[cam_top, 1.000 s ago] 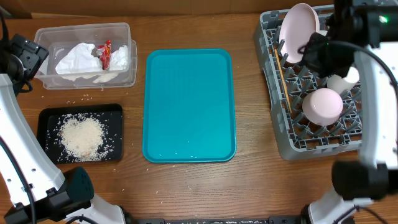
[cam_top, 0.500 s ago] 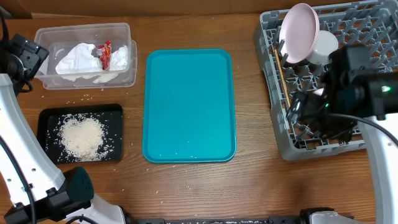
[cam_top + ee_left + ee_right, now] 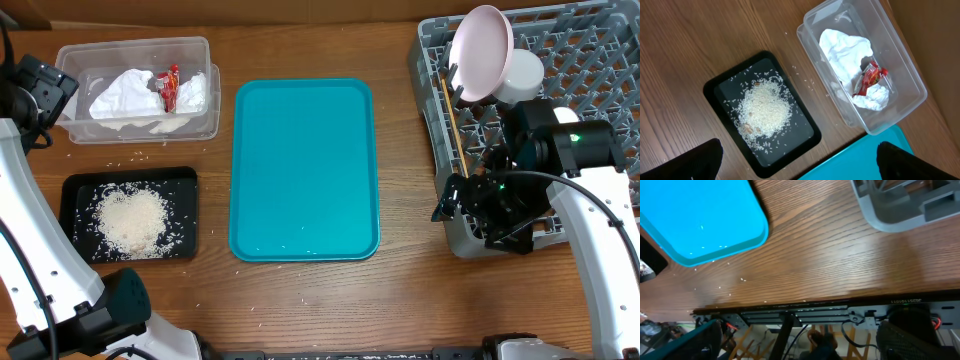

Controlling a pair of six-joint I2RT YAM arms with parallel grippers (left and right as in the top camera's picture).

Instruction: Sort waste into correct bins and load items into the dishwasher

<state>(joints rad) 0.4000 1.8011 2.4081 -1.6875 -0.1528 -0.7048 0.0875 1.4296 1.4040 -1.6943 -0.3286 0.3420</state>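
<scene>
The clear tub (image 3: 205, 60) at the back left holds the crumpled white napkin (image 3: 125, 95) and the red sauce packet (image 3: 170, 88). In front of it the black tray (image 3: 80, 185) holds a heap of rice (image 3: 130, 220). The grey dish rack (image 3: 590, 40) at the right carries an upright pinkish plate (image 3: 482, 50), a white cup (image 3: 525, 75) and chopsticks (image 3: 452, 115). My right gripper (image 3: 805, 347) is open and empty over the rack's front-left corner (image 3: 900, 205). My left gripper (image 3: 799, 167) hangs open and empty over the table's left side.
A large teal tray (image 3: 305, 170) lies in the middle of the table. Loose rice grains (image 3: 130, 158) are scattered on the wood between tub and black tray. The right arm hides part of the rack's front rows.
The right arm has swung from the back of the rack to its front-left corner, uncovering the white cup beside the pinkish plate. The left arm has not moved.
</scene>
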